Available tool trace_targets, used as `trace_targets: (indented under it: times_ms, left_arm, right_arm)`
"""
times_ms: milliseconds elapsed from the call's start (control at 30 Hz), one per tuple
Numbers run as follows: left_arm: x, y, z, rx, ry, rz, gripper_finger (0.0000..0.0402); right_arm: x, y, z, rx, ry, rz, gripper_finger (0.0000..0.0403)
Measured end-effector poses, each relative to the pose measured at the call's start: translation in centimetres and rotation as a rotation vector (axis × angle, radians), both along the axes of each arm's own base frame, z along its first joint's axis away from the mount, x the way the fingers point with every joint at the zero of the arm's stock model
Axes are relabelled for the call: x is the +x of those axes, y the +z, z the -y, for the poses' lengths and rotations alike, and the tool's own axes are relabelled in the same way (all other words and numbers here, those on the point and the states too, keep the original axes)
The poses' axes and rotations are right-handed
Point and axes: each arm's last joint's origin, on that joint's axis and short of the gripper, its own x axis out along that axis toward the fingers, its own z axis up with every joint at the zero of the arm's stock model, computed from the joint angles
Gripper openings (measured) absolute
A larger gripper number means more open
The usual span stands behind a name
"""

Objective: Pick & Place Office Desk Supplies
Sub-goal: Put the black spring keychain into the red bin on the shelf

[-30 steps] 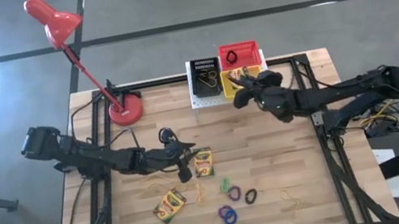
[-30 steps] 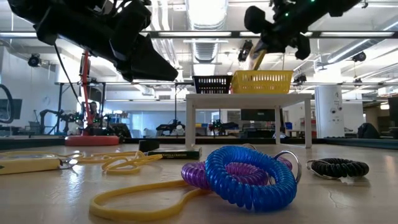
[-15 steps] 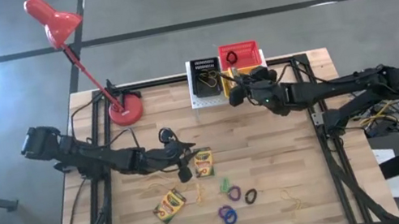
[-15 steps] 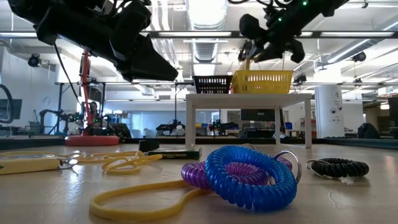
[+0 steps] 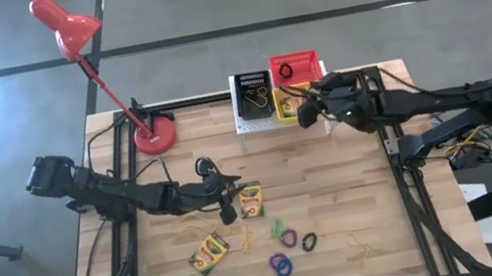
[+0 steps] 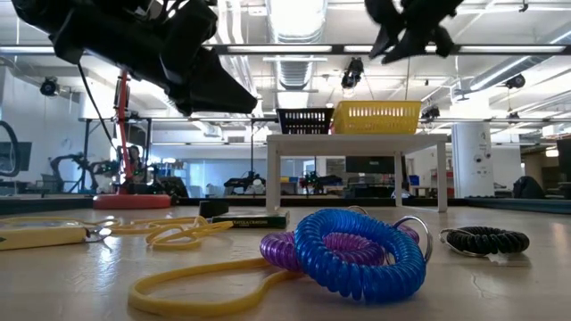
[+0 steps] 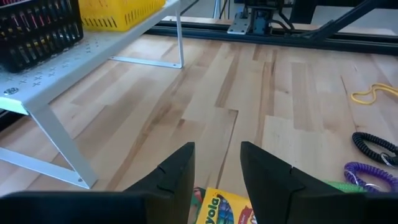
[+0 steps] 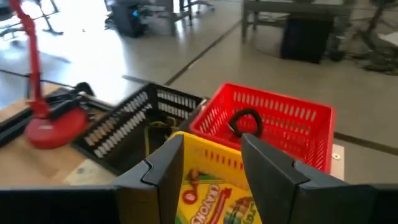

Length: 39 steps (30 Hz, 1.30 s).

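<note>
My right gripper hangs open above the yellow basket on the white stand. A crayon box lies in that basket, below the fingers and apart from them. My left gripper stands open at mid-table, high above another crayon box that lies flat on the wood; I see no touch. A third crayon box, coloured elastic rings and yellow rubber bands lie toward the table's near edge.
The black basket holds yellow bands, and the red basket holds a black ring. A red desk lamp stands at the far left. In the low view, a blue ring and a black ring lie close by.
My right gripper has opened over the yellow basket and risen a little. The crayon box that hung from its fingers has dropped into the basket. My left arm has kept still.
</note>
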Motion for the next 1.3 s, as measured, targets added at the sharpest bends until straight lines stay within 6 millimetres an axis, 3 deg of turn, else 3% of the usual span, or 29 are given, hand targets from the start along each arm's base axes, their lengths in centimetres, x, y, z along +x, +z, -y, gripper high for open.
trace_targets:
  times_ms: [167,267,400,533,667,833,1000,1133,1300]
  left_arm:
    - [0.2,0.4,0.0,-0.006,-0.002,0.048,0.0131]
    - [0.4,0.9,0.1,-0.001,-0.009,0.095,0.0131]
    - [0.4,1.1,0.1,0.001,-0.015,0.113,0.0132]
    - [0.3,1.0,0.3,-0.032,-0.008,0.106,0.0132]
    - [0.3,0.9,0.6,-0.065,-0.033,0.104,0.0132]
    - [0.3,0.9,0.7,-0.101,-0.024,0.117,0.0132]
    - [0.3,1.0,0.7,-0.118,-0.019,0.128,0.0132]
    - [0.3,1.0,0.7,-0.118,-0.019,0.129,0.0132]
    - [0.3,1.0,0.7,-0.119,-0.019,0.13,0.0132]
  right_arm:
    - [-0.2,2.3,-2.8,-0.002,0.27,-0.024,0.015]
    - [0.6,1.6,-5.8,-0.002,0.475,-0.085,0.0144]
    - [1.2,-1.4,-10.4,0.001,0.668,-0.199,0.0138]
    - [1.6,-5.8,-14.7,0.071,0.87,-0.326,0.0139]
    - [2.4,-9.6,-17.6,0.213,1.04,-0.413,0.0156]
    - [4.2,-14.4,-19.7,0.417,1.241,-0.519,0.02]
    - [5.7,-17.9,-20.8,0.36,1.355,-0.624,0.0234]
    - [6.5,-19.1,-20.9,0.262,1.327,-0.675,0.0236]
    - [6.6,-19.6,-20.9,0.226,1.339,-0.71,0.0207]
